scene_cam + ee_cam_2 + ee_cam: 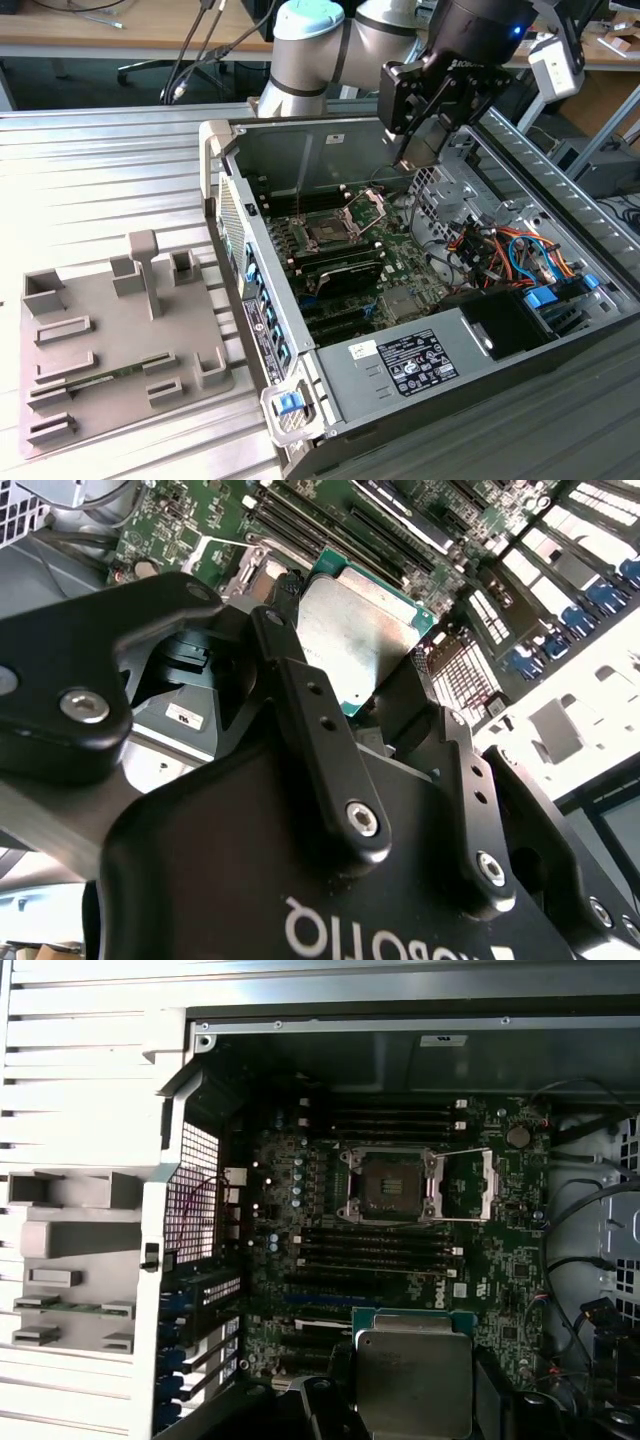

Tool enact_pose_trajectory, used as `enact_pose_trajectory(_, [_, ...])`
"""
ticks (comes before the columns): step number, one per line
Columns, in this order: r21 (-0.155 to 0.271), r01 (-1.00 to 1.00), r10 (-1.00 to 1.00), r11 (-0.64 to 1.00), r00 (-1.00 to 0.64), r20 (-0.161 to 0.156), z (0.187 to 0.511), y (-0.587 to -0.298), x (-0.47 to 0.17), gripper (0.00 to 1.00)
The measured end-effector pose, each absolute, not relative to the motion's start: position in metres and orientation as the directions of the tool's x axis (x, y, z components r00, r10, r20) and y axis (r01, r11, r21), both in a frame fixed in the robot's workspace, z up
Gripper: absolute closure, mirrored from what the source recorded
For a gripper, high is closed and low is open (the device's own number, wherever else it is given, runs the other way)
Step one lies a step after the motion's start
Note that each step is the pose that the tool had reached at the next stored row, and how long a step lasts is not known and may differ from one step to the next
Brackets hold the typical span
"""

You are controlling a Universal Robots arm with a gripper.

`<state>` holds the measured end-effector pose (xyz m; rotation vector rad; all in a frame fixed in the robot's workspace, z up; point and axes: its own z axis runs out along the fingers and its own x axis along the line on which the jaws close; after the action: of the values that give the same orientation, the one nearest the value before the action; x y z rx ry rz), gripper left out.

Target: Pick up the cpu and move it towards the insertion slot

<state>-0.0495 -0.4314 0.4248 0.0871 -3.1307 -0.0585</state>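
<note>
My gripper [416,158] hangs over the far right part of the open computer case, shut on the cpu. In the second wrist view the cpu [355,635], a flat square chip with a pale metal top and a green edge, sits between the black fingers [292,655]. It also appears in the first wrist view as the cpu [414,1375], held above the motherboard. The insertion slot [326,233] lies below and toward the exterior view's left of the gripper. The slot [385,1184] has a dark centre and a silver frame, and its lid [465,1183] is folded open beside it.
A grey plastic tray [95,300] with a green memory stick [105,377] lies on the ribbed table at the exterior view's left. The case walls [250,250] ring the board. Coloured cables [500,250] and drive bays fill its right side, and a power supply [415,360] sits at the near end.
</note>
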Motion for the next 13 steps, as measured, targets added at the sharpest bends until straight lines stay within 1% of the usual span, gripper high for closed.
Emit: enact_pose_trajectory(13, [0.038,-0.055,-0.056,0.998,-0.998,0.008,0.425,-0.431,-0.036,0.45])
